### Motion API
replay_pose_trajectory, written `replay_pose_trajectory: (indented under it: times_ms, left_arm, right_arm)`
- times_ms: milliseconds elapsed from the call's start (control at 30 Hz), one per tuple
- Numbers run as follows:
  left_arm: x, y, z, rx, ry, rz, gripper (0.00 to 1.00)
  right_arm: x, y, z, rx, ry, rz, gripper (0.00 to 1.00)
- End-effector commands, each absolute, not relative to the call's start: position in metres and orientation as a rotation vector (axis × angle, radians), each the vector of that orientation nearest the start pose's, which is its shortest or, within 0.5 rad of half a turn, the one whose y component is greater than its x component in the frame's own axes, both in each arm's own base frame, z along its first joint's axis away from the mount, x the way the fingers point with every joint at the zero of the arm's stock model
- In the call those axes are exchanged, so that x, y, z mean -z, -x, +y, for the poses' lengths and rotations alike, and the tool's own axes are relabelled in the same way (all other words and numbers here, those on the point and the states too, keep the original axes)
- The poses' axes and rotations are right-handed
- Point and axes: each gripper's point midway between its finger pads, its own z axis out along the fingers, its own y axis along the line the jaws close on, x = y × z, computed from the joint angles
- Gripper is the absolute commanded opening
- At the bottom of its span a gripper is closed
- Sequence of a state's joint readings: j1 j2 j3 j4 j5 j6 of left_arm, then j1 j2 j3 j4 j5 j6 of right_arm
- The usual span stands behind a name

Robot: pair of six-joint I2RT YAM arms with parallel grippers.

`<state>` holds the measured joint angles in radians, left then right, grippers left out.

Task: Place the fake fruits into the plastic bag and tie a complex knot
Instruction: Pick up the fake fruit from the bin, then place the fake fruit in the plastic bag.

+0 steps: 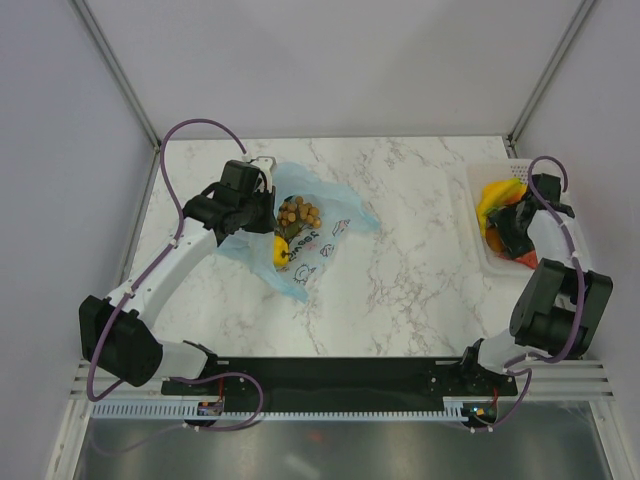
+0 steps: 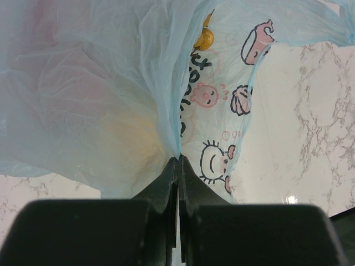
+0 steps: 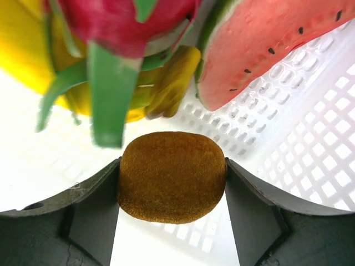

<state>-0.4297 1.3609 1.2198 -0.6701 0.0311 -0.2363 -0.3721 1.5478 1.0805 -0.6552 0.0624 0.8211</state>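
The light-blue plastic bag (image 1: 322,236) lies on the marble top at the back left, with a tan round cluster (image 1: 298,213) and something yellow (image 1: 280,250) inside. My left gripper (image 2: 179,160) is shut on a pinched fold of the bag's film (image 2: 83,83), and a tan ball (image 2: 204,39) shows past the printed panel. My right gripper (image 3: 172,166) is down in the white basket (image 3: 310,144), both fingers pressed against a brown fuzzy kiwi (image 3: 172,183). Behind the kiwi lie a pink-red dragon fruit (image 3: 122,25), a watermelon slice (image 3: 266,44) and yellow bananas (image 3: 22,44).
The white mesh basket (image 1: 478,182) stands at the table's right edge, with the right arm (image 1: 545,235) folded over it. The left arm (image 1: 170,265) stretches diagonally toward the bag. Grey walls and metal posts close in the table's back and sides.
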Motion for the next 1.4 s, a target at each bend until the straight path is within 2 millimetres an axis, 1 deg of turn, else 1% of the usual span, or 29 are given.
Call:
replay_pose_trajectory:
  times_ms: [0, 167, 267, 300, 333, 400, 433, 533, 567, 600, 633, 667, 733, 767, 833, 867, 900, 967, 1000, 1033, 1067, 1100, 1133, 1167, 1200, 1233, 1267, 1300, 1367]
  left_arm:
    - [-0.202, -0.327, -0.165, 0.337, -0.285, 2.338, 0.02]
    - [-0.202, -0.327, -0.165, 0.335, -0.286, 2.335, 0.02]
    - [-0.203, -0.327, -0.164, 0.335, -0.287, 2.332, 0.02]
    - [-0.204, -0.327, -0.165, 0.34, -0.288, 2.329, 0.02]
    - [-0.205, -0.326, -0.165, 0.34, -0.288, 2.328, 0.02]
    - [-0.206, -0.325, -0.164, 0.341, -0.288, 2.325, 0.02]
    - [-0.207, -0.325, -0.164, 0.34, -0.287, 2.322, 0.02]
    - [-0.21, -0.324, -0.162, 0.336, -0.288, 2.31, 0.02]
    - [-0.212, -0.324, -0.162, 0.333, -0.287, 2.306, 0.02]
    - [-0.211, -0.323, -0.16, 0.326, -0.283, 2.306, 0.02]
    - [-0.213, -0.322, -0.159, 0.326, -0.282, 2.3, 0.02]
    - [-0.213, -0.321, -0.159, 0.326, -0.282, 2.3, 0.02]
    - [-0.214, -0.321, -0.159, 0.327, -0.282, 2.298, 0.03]
    - [-0.213, -0.321, -0.159, 0.326, -0.283, 2.299, 0.03]
    - [-0.212, -0.321, -0.159, 0.326, -0.284, 2.307, 0.03]
    - [-0.211, -0.321, -0.159, 0.325, -0.285, 2.312, 0.03]
    - [-0.211, -0.321, -0.158, 0.321, -0.282, 2.315, 0.03]
    - [-0.211, -0.323, -0.154, 0.292, -0.263, 2.316, 0.03]
    - [-0.212, -0.324, -0.152, 0.28, -0.256, 2.315, 0.03]
    - [-0.213, -0.324, -0.151, 0.277, -0.252, 2.312, 0.03]
    - [-0.213, -0.325, -0.149, 0.271, -0.241, 2.316, 0.03]
    - [-0.213, -0.326, -0.147, 0.268, -0.229, 2.316, 0.03]
    - [-0.213, -0.327, -0.146, 0.267, -0.222, 2.317, 0.03]
    - [-0.215, -0.328, -0.144, 0.271, -0.207, 2.314, 0.03]
    - [-0.215, -0.33, -0.142, 0.279, -0.194, 2.318, 0.03]
    - [-0.216, -0.331, -0.142, 0.288, -0.188, 2.32, 0.03]
    - [-0.221, -0.333, -0.142, 0.304, -0.179, 2.312, 0.03]
    - [-0.223, -0.335, -0.141, 0.303, -0.17, 2.314, 0.03]
    - [-0.232, -0.339, -0.14, 0.307, -0.149, 2.297, 0.03]
  right_arm:
    - [-0.131, -0.337, -0.12, -0.029, -1.454, 2.097, 0.38]
    - [-0.165, -0.335, -0.126, -0.009, -1.412, 2.017, 0.37]
    - [-0.192, -0.345, -0.115, -0.089, -1.219, 2.028, 0.36]
    - [-0.197, -0.348, -0.108, -0.128, -1.129, 2.043, 0.38]
    - [-0.221, -0.357, -0.09, -0.224, -0.916, 2.031, 0.39]
    - [-0.235, -0.359, -0.069, -0.297, -0.776, 2.015, 0.43]
    - [-0.252, -0.36, -0.052, -0.367, -0.656, 1.99, 0.44]
    - [-0.268, -0.365, 0.0, -0.511, -0.414, 2.0, 0.46]
    - [-0.269, -0.363, 0.037, -0.592, -0.284, 2.03, 0.45]
    - [-0.272, -0.363, 0.055, -0.62, -0.22, 2.038, 0.45]
    - [-0.269, -0.364, 0.072, -0.645, -0.167, 2.058, 0.44]
    - [-0.268, -0.359, 0.106, -0.683, -0.065, 2.076, 0.44]
    - [-0.265, -0.357, 0.138, -0.719, 0.036, 2.075, 0.43]
    - [-0.26, -0.349, 0.167, -0.761, 0.115, 2.087, 0.42]
    - [-0.253, -0.345, 0.196, -0.802, 0.196, 2.077, 0.42]
    - [-0.241, -0.334, 0.217, -0.834, 0.252, 2.095, 0.42]
    - [-0.243, -0.338, 0.227, -0.852, 0.249, 2.057, 0.43]
    - [-0.224, -0.33, 0.253, -0.899, 0.293, 2.065, 0.42]
    - [-0.223, -0.338, 0.264, -0.91, 0.281, 2.037, 0.41]
    - [-0.218, -0.339, 0.272, -0.91, 0.281, 2.035, 0.39]
    - [-0.219, -0.335, 0.288, -0.921, 0.311, 2.028, 0.37]
    - [-0.213, -0.345, 0.298, -0.889, 0.298, 2.015, 0.37]
    - [-0.211, -0.347, 0.307, -0.878, 0.309, 2.011, 0.37]
    - [-0.218, -0.344, 0.326, -0.883, 0.341, 1.989, 0.37]
    - [-0.206, -0.35, 0.337, -0.87, 0.344, 1.997, 0.36]
    - [-0.205, -0.355, 0.344, -0.858, 0.321, 1.984, 0.37]
    - [-0.215, -0.358, 0.359, -0.894, 0.314, 1.931, 0.36]
    - [-0.202, -0.362, 0.368, -0.901, 0.31, 1.94, 0.36]
    - [-0.203, -0.369, 0.384, -0.937, 0.272, 1.912, 0.36]
